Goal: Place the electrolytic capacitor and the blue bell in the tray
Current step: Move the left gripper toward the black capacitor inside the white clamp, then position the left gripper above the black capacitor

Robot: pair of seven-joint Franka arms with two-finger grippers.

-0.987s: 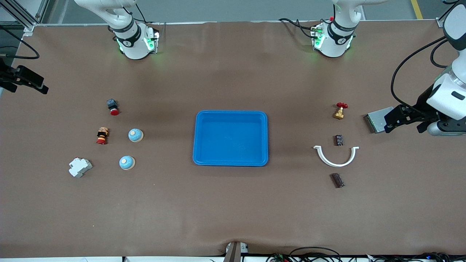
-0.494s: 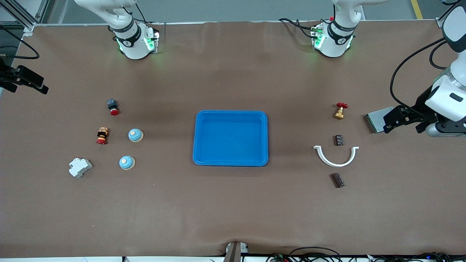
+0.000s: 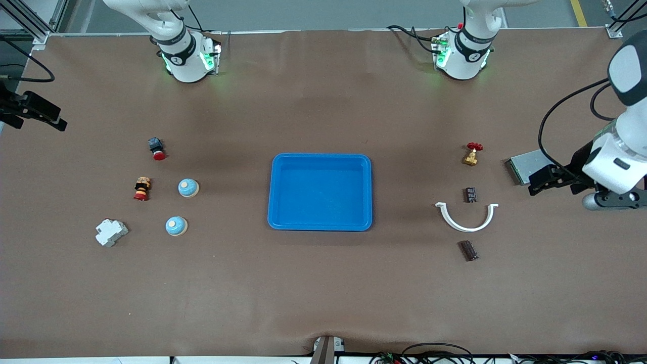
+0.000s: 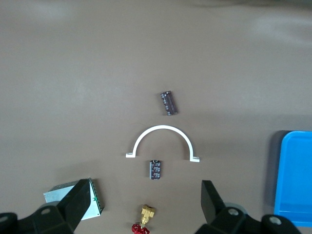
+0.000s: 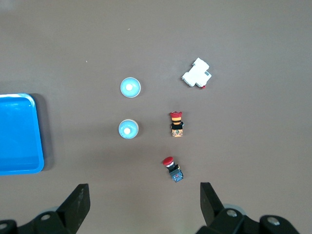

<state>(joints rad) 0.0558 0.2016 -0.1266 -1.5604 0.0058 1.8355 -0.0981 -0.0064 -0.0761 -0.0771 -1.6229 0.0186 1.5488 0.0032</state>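
The bright blue tray [image 3: 320,161] lies mid-table with nothing in it; its edge shows in both wrist views [image 4: 295,180] [image 5: 19,134]. Two blue bells [image 3: 188,187] [image 3: 176,226] [image 5: 128,128] [image 5: 130,87] sit toward the right arm's end. Two dark electrolytic capacitors [image 3: 470,194] [image 3: 468,251] [image 4: 155,169] [image 4: 168,103] lie toward the left arm's end. My left gripper [image 3: 541,179] [image 4: 145,195] hangs open, high over the grey module. My right gripper [image 3: 35,108] [image 5: 144,200] waits open, high at the table's end, holding nothing.
A white half-ring clamp [image 3: 466,222] [image 4: 162,127] lies between the capacitors. A red-handled brass valve [image 3: 472,153] and a grey module [image 3: 523,167] are close by. Near the bells sit a red push-button [image 3: 157,148], a striped button [image 3: 142,188] and a white breaker [image 3: 111,232].
The left arm has shifted its gripper across the grey module, a little closer to the capacitors. The right arm and every object stay put.
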